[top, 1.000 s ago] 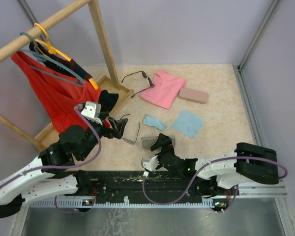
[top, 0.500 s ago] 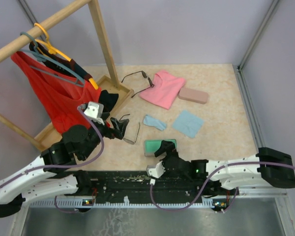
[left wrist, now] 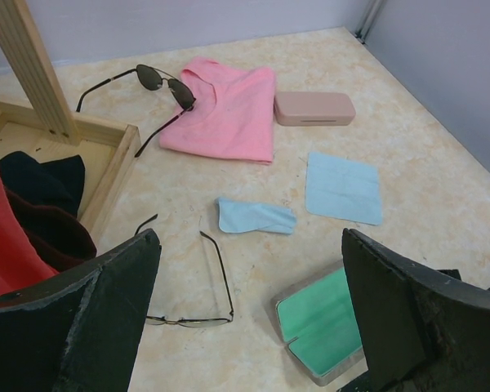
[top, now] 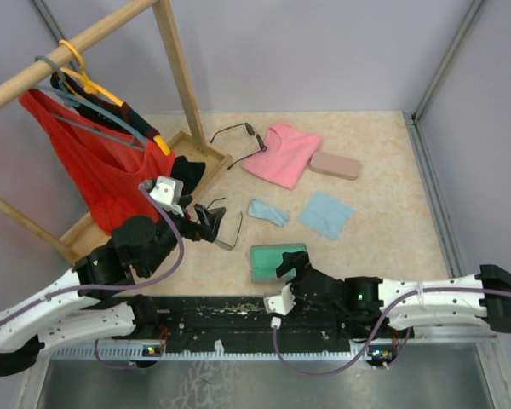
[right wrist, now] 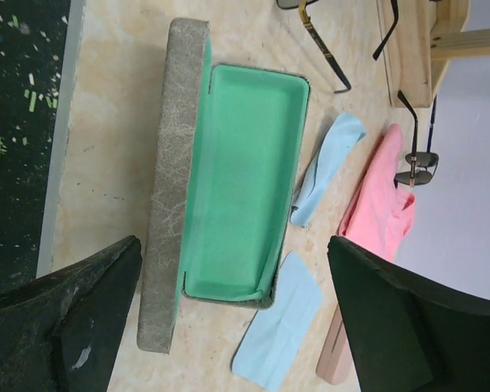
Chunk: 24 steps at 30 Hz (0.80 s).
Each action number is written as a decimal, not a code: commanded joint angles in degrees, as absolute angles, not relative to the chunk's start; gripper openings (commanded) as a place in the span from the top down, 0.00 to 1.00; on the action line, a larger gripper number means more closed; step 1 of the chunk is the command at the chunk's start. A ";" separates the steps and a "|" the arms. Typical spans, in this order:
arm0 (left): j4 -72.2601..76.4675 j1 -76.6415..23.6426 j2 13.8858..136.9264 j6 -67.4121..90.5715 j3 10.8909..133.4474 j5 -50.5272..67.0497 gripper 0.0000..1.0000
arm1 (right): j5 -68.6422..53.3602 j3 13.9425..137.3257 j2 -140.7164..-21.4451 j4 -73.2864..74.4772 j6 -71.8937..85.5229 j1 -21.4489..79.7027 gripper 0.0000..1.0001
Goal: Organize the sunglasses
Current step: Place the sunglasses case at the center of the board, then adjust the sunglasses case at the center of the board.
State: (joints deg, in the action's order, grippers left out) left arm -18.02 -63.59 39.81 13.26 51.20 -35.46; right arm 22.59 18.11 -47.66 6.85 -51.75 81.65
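One pair of sunglasses [top: 237,132] with dark lenses [left wrist: 159,79] lies at the back, half on a pink shirt [top: 281,153]. A second, thin-framed pair [top: 230,232] lies unfolded on the table [left wrist: 220,273], just ahead of my left gripper [top: 206,217], which is open and empty [left wrist: 249,237]. A grey case [top: 277,260] lies open, its green lining up [right wrist: 241,180]. My right gripper [top: 294,266] hovers open over the case's near end [right wrist: 231,245], holding nothing.
A shut pink case [top: 335,164] sits at the back right. Two light-blue cloths [top: 266,211] [top: 325,213] lie mid-table. A wooden rack [top: 183,85] with hangers and a red garment [top: 85,162] fills the left; its base frame [left wrist: 110,175] holds dark cloth.
The grey case went from shut to lying open with its green lining showing. My right gripper drew back toward the near edge. The left gripper barely shifted.
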 commanded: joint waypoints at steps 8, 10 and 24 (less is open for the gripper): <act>-16.35 -63.81 41.62 12.66 50.12 -32.39 0.03 | 25.95 27.59 -39.58 4.13 -18.33 82.35 0.12; -16.33 -63.76 42.93 12.66 50.02 -31.10 0.03 | 33.18 30.89 -40.77 7.02 -7.25 82.34 0.17; -15.62 -63.65 47.83 14.21 48.41 -25.93 0.03 | 49.60 38.41 -48.95 35.23 81.34 82.50 0.11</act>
